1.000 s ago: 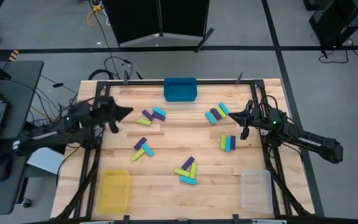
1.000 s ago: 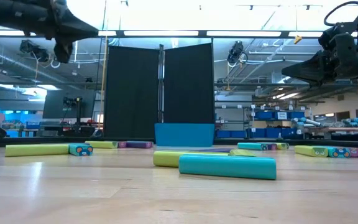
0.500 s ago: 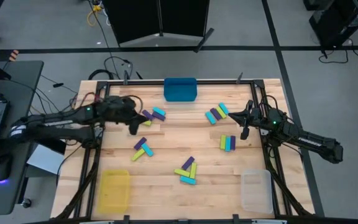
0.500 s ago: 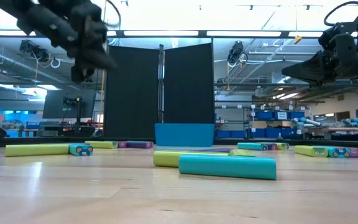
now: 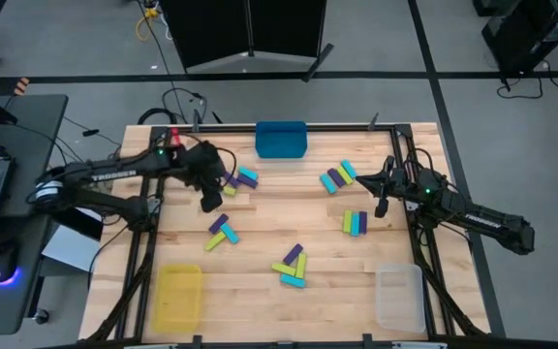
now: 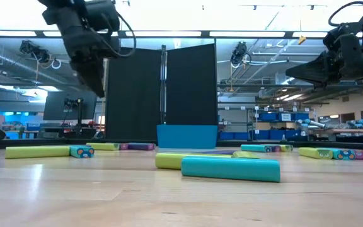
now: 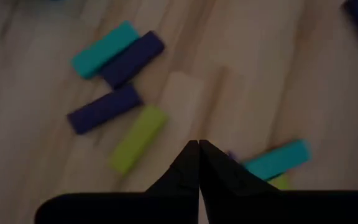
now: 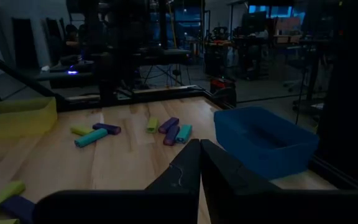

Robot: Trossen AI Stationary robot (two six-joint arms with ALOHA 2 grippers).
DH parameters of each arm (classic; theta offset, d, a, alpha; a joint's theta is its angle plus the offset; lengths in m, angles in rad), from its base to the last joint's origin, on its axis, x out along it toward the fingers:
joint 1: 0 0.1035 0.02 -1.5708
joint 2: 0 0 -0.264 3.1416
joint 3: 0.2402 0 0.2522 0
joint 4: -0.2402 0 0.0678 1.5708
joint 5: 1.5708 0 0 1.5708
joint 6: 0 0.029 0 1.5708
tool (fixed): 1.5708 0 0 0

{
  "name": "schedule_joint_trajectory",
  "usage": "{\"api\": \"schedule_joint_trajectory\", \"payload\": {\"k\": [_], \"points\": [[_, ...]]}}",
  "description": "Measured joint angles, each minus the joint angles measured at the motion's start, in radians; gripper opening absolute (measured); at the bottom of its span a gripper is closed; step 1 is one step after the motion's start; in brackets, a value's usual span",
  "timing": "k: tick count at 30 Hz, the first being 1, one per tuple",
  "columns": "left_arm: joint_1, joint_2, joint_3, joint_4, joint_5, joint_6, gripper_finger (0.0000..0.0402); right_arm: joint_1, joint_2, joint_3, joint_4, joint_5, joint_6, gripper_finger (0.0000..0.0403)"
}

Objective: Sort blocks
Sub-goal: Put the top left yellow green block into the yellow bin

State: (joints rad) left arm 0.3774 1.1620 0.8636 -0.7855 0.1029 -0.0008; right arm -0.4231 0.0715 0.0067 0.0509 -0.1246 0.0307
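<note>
The left gripper hangs above the pale wooden table, fingers pinched together w/ nothing between them, right beside the nearest cluster of small oblong blocks — a cyan bar, two purple bars and a lime one lying roughly parallel, long axes on a diagonal across the planks. That cluster sits just off the fingertips toward the blue plastic bin at the table's far edge, so the left arm is clearly the nearer one for it; I'd guess the jaws must open and turn across a bar's short side before coming down (they're shut tight now). The right gripper waits on the other side, also clamped on nothing, near a lime-purple-cyan trio. More blocks lie scattered mid-table. A yellow bin and a clear bin sit at the near corners, and no block shows in the yellow or clear one.
</note>
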Motion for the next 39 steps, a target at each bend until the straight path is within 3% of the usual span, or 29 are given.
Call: {"api": "schedule_joint_trajectory", "payload": {"k": [6,12,26,39], "points": [[0.096,0.081,0.020,-0.064,0.075,0.197,0.0004,0.000,0.000,0.000,0.000,0.000,0.000,0.0022],[0.130,0.138,0.020,-0.067,0.054,0.368,0.0022,0.000,0.000,0.000,0.000,0.000,0.000,0.0022],[0.127,0.302,0.020,-0.035,0.036,0.498,0.0144,0.000,0.000,0.000,0.000,0.000,0.000,0.0022],[0.127,0.452,0.019,0.089,-0.015,0.549,0.0158,0.000,0.000,0.000,0.000,0.000,0.000,0.0022]]}}
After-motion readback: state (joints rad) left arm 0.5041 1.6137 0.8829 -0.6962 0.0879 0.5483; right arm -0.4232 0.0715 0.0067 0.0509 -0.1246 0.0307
